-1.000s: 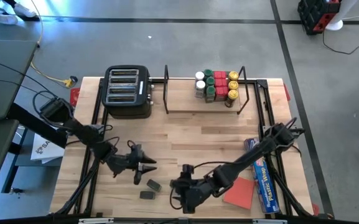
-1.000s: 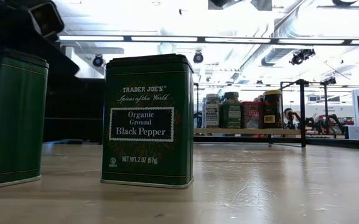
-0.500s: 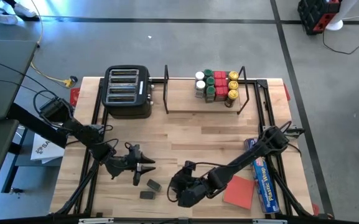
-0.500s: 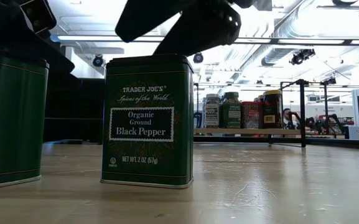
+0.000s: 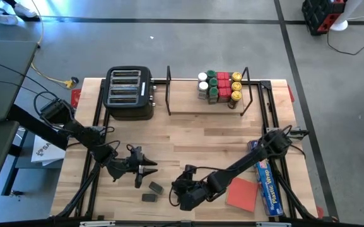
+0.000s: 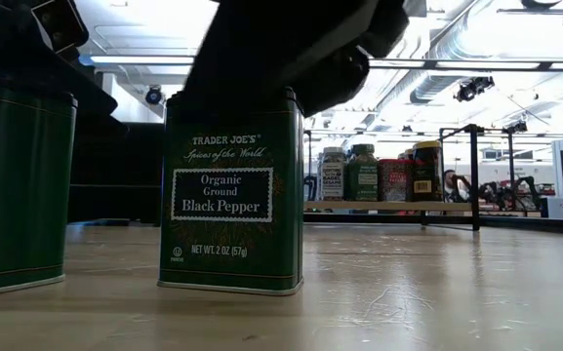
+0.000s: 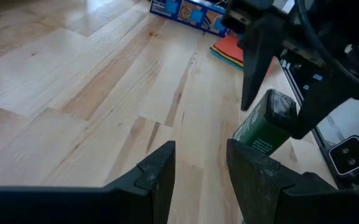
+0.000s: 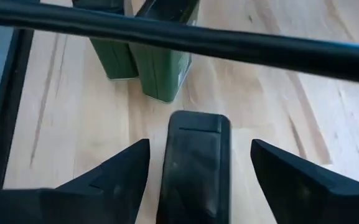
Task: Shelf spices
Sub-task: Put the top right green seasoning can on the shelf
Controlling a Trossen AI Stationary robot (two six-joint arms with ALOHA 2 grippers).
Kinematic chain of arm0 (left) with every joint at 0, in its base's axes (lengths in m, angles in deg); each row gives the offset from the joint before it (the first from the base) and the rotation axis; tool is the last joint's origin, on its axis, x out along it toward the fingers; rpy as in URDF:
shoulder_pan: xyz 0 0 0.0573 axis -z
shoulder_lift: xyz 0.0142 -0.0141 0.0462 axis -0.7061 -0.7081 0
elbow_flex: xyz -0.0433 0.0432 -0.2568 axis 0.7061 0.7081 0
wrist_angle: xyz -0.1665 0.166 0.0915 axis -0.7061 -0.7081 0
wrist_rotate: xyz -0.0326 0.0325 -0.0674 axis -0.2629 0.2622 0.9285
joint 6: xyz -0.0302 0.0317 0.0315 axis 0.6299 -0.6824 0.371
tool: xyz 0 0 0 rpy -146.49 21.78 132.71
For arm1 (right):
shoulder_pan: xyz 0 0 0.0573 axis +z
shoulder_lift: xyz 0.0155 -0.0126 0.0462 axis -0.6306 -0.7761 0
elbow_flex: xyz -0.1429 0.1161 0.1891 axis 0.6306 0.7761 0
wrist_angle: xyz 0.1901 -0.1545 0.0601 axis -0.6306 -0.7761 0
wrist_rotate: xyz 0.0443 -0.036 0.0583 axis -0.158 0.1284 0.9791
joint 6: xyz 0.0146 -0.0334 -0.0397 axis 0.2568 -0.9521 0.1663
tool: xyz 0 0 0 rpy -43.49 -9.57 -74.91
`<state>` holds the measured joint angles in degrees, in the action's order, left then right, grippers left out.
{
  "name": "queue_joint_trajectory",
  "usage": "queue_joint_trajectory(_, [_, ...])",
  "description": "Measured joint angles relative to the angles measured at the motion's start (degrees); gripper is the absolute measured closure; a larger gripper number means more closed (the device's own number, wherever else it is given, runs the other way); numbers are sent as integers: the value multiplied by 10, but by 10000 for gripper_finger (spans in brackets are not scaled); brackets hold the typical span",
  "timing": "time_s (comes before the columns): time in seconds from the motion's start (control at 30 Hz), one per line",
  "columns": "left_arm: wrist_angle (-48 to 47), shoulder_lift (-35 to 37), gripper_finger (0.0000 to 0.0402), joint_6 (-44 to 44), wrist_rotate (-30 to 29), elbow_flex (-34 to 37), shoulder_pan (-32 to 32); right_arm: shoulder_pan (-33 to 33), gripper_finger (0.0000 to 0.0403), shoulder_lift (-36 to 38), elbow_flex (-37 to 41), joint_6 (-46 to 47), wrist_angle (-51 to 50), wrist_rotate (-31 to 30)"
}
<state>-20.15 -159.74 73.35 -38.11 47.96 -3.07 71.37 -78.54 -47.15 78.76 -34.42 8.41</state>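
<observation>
Three small green tins with black tops stand on the table near its near edge. Two show in the high view (image 5: pixel 155 187) (image 5: pixel 149 197). The third, a black-pepper tin (image 6: pixel 232 190), stands upright under my right gripper (image 5: pixel 180 192). That gripper is open. Its fingers stand on either side of the tin's black top (image 8: pixel 195 155), with a gap on each side. My left gripper (image 5: pixel 147 168) hovers just left of the tins, open and empty (image 7: pixel 198 168). The black wire shelf (image 5: pixel 207 107) at the far side holds several jars (image 5: pixel 218 86) on its wooden base.
A black toaster (image 5: pixel 130 93) stands far left, beside the shelf. A flat red pad (image 5: pixel 243 193) and a long blue plastic-wrap box (image 5: pixel 267 183) lie right of my right gripper. Bare wood lies between the tins and the shelf.
My right gripper has come down. It now stands over the black-pepper tin, with its open fingers around the tin's top. The tins have not moved.
</observation>
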Motion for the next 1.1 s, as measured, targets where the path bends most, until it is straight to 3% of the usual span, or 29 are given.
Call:
queue_joint_trajectory(0.4, [0,0,263,0,1,0,0,5,286,-14,0,-4,18,-13])
queue_joint_trajectory(0.67, [1,0,263,-2,-1,0,-4,-29,293,71,0,-50,-75,-35])
queue_joint_trajectory(0.77, [2,0,263,-18,-7,0,-11,-70,293,124,0,-122,-113,-26])
queue_joint_trajectory(0.93, [6,9,263,-49,-10,0,-34,-187,293,205,0,-265,-138,44])
queue_joint_trajectory(1.1, [6,17,263,-133,-30,0,-67,-351,293,236,0,-409,-117,173])
